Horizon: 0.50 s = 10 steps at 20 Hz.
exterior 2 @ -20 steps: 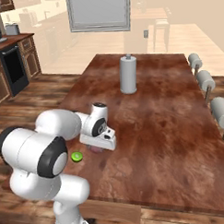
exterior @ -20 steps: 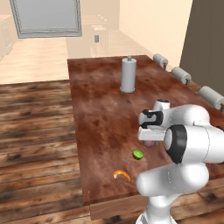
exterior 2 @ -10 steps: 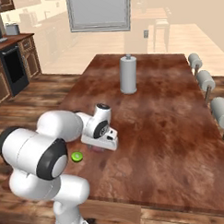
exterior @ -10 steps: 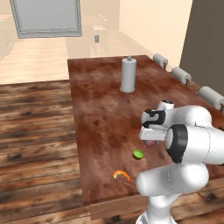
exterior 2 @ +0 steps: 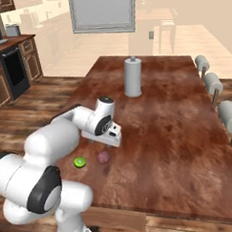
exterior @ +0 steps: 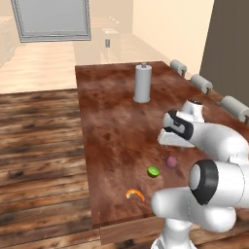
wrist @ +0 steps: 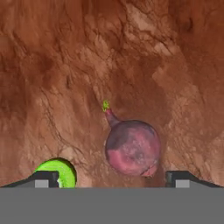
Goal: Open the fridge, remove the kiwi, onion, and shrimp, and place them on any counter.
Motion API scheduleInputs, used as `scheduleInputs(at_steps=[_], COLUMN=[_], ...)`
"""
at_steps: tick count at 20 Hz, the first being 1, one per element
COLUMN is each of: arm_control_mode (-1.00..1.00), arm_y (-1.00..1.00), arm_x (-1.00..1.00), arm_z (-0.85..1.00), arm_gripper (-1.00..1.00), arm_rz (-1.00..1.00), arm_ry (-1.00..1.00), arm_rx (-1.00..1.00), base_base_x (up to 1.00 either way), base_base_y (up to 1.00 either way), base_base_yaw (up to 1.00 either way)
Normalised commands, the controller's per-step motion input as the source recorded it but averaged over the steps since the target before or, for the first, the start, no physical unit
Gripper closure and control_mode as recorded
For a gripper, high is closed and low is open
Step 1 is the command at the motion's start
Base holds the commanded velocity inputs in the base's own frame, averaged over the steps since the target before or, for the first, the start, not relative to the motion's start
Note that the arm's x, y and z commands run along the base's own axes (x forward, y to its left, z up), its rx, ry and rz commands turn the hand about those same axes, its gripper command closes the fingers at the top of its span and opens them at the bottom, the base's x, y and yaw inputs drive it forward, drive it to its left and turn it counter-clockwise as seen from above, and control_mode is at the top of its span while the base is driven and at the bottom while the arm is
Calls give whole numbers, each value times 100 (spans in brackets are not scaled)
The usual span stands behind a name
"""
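Left base view: on the counter (exterior: 112,112) lie the onion (exterior: 171,161), the kiwi (exterior: 153,171) just beside it and the shrimp (exterior: 135,194) near the front edge — the gripper (exterior: 169,141) hangs above the onion.

Right base view: the gripper (exterior 2: 107,140) hangs over the onion (exterior 2: 103,157), the kiwi (exterior 2: 80,162) to its left.

Hand view: fingertips (wrist: 43,178) spread wide, gripping nothing — the onion (wrist: 132,148) lies free between them, the kiwi (wrist: 59,172) beside one tip.

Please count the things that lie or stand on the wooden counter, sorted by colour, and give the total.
Green: 1, the kiwi
Reddish-purple: 1, the onion
Orange: 1, the shrimp
Grey: 1, the upright paper towel roll
Total: 4 things on the counter
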Motion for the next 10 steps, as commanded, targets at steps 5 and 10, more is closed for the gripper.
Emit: scheduleInputs(at_steps=[5, 10], arm_control_mode=[-100, -100], arm_y=[0, 6], arm_x=[-14, -29], arm_z=[99, 100], arm_gripper=[-100, -100], arm_rz=[0, 0], arm_ry=[-11, -12], arm_rx=[0, 0], base_base_x=[0, 0], base_base_y=[0, 0], base_base_yaw=[0, 0])
